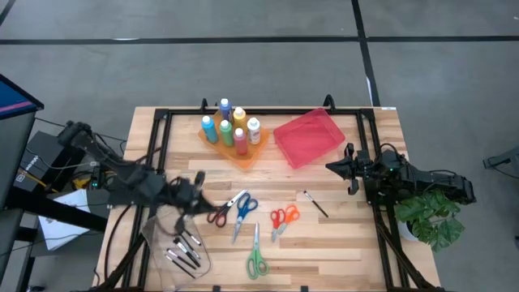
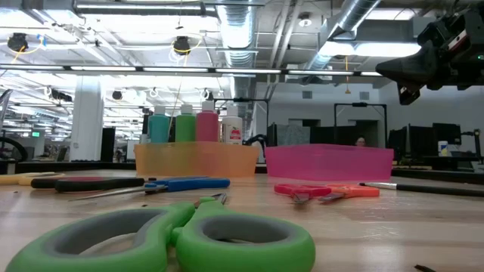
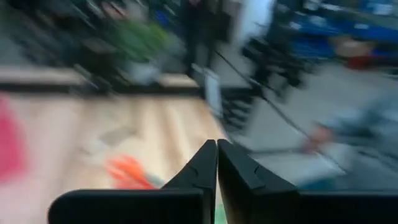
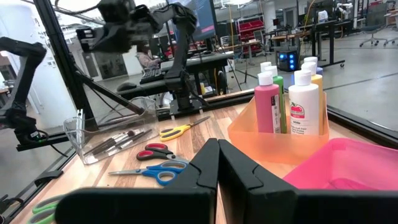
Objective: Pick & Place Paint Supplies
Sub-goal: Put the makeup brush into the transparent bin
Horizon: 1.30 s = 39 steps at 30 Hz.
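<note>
Six paint bottles (image 1: 230, 126) in an orange tray (image 1: 243, 154), six pairs of scissors (image 1: 256, 258), several brushes (image 1: 184, 251) in a clear tray (image 1: 154, 233), one loose brush (image 1: 315, 203), one pink tray (image 1: 309, 136).

High cam looks straight down, low cam tabletop-level; both share green scissors (image 1: 256, 261).

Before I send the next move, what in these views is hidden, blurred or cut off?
- Left wrist view: motion blur; only the shut left gripper reads clearly, not what lies below it.
- High view: brushes in the clear tray too small to count; yellow scissors hidden under the left arm.
- Low view: green scissors cut off by the bottom edge.
- Low view: right gripper only partly in frame.
</note>
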{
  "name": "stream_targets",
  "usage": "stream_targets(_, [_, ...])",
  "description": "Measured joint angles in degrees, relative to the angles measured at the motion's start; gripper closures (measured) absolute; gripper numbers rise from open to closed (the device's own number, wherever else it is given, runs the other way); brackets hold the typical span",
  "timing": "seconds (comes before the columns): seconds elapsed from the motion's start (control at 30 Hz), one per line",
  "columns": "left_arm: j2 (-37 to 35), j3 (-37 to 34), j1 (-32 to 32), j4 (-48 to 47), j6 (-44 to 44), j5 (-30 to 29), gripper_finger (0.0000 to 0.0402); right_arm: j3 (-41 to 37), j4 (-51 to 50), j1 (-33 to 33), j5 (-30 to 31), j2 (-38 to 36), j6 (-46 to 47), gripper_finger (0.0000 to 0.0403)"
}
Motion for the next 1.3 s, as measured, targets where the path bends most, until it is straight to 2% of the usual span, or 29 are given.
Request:
stream_targets(0.13, [4.67,0.02,7.95,8.00,9.54,-0.01,0.0400,0.00,0.00,0.01,0.00,-0.01,0.00,0.0403])
stream_targets(0.2, [8.57,0.02,12.44,12.85,12.71,2.13,0.0401,0.00,0.00,0.01,0.00,0.00,0.00,0.0403])
stream_targets(0.3, [15.17,0.66,19.11,19.04,14.23,6.01,0.0401,0.02,0.00,0.02,0.00,0.00,0.00,0.0403])
stream_targets(0.5, [31.48,8.36,28.77,19.61,14.23,13.81,0.0401,0.01,0.00,0.02,0.00,0.00,0.00,0.0403])
stream_targets(0.67, [43.87,17.07,30.99,19.75,14.23,14.53,0.0401,0.01,0.00,0.01,0.00,0.00,0.00,0.0403])
stream_targets(0.9, [56.77,29.89,31.04,16.04,15.19,14.57,0.0401,0.00,0.00,0.01,0.00,0.00,0.00,0.0403])
stream_targets(1.03, [61.96,36.28,31.32,12.01,15.28,13.99,0.0401,0.00,0.00,0.00,0.02,0.00,0.00,0.0403])
stream_targets(1.3, [70.79,43.78,32.10,11.40,15.15,12.52,0.0401,0.00,-0.02,0.00,0.02,-0.01,0.00,0.0403])
